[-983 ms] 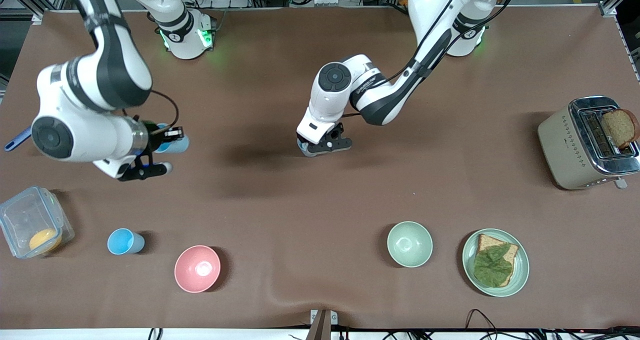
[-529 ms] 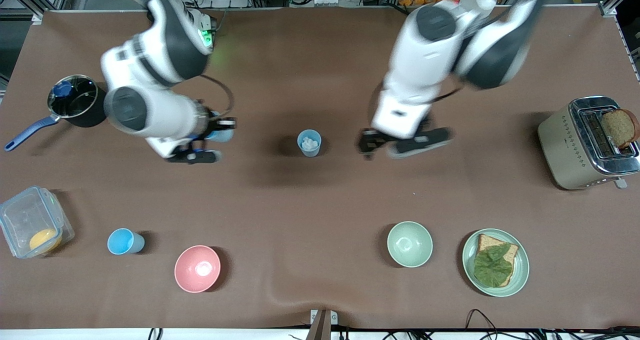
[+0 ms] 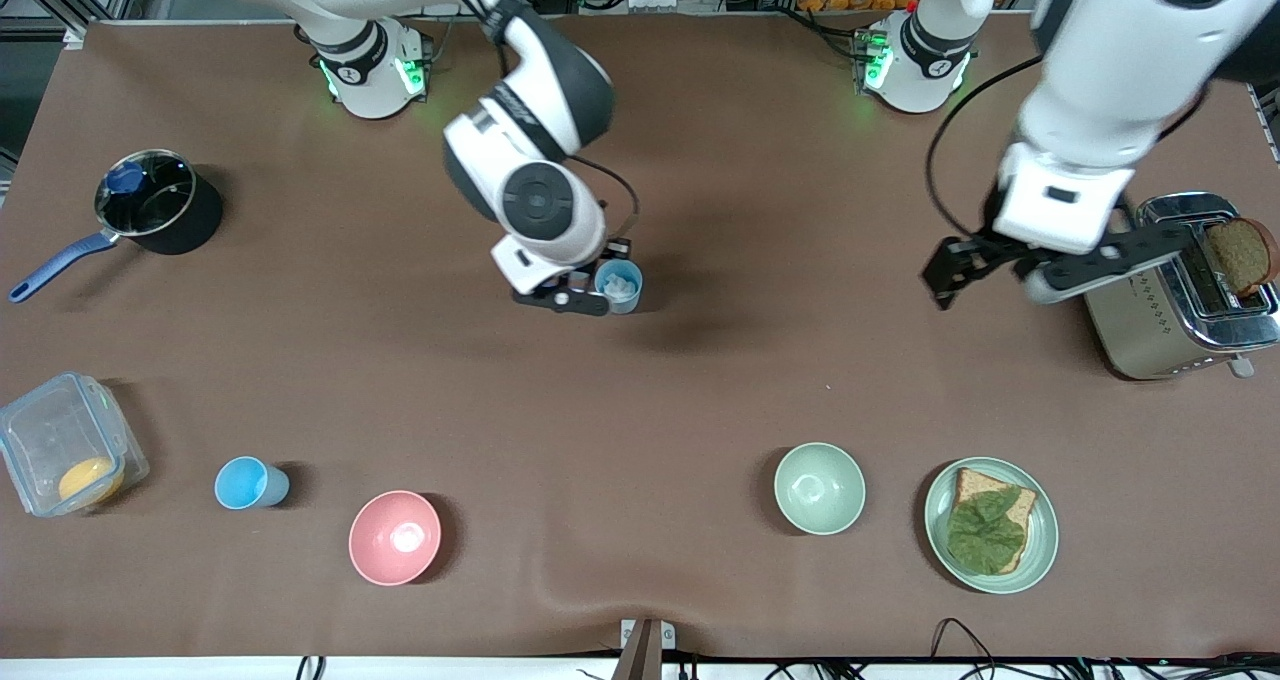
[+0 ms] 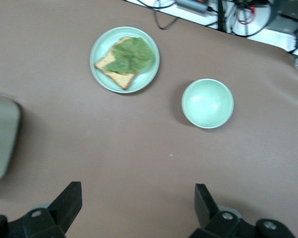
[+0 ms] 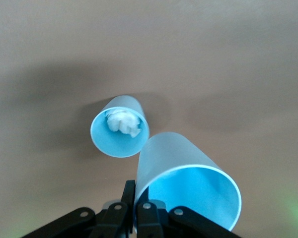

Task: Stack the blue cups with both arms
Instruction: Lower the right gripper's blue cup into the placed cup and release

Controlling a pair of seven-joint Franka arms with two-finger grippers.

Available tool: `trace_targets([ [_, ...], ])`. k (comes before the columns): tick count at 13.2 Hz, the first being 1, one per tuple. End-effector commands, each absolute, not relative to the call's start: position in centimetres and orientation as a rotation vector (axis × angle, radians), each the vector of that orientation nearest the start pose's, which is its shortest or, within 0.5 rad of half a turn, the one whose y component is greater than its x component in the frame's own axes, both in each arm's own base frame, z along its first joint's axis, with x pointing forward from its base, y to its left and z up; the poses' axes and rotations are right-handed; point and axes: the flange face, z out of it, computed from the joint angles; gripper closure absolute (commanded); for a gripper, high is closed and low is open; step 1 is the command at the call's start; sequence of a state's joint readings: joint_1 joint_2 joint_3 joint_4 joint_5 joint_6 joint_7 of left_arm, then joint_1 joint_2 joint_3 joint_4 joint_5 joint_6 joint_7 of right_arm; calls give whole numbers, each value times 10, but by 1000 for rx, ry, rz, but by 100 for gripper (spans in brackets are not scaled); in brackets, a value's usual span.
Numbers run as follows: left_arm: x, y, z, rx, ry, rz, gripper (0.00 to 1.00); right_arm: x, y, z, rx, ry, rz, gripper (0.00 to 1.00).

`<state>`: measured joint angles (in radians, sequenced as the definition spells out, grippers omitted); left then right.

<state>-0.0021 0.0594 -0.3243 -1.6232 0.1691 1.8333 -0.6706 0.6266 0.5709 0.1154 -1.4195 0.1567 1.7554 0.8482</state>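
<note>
Cup [image 5: 120,134] just beside right end effector [image 5: 134,210]

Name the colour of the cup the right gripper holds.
Light blue cup, clearest in the right wrist view.

Both arms [image 3: 520,110] have glossy white shells with black joint bands and round grey caps. Black cables run along the links. Bases glow green. Grippers are black, with visible screw heads.
</note>
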Motion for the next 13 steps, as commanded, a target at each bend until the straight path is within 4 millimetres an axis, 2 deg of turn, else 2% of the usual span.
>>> trace_targets([
  [1,555,-123,609,-3030,-327,-239,0,496,495,346,-3186,254,405,100],
  [3,558,-78,613,-3065,-310,-198,0,503,503,349,-3179,234,349,100],
  [4,557,-70,612,-3067,-299,-169,0,504,507,347,-3167,231,329,100],
  [6,559,-41,615,-3066,-279,-167,0,497,518,333,-3185,194,302,100],
  [8,560,-34,631,-3072,-259,-188,0,490,526,325,-3202,168,287,100],
  [10,558,-35,630,-3070,-279,-170,0,490,528,321,-3196,169,277,100],
  [11,559,-29,628,-3070,-272,-152,0,490,529,321,-3189,173,270,100],
  [12,558,-28,628,-3073,-270,-149,0,490,529,320,-3187,177,273,78],
  [13,557,-29,629,-3074,-271,-149,0,490,529,321,-3191,174,270,1],
])
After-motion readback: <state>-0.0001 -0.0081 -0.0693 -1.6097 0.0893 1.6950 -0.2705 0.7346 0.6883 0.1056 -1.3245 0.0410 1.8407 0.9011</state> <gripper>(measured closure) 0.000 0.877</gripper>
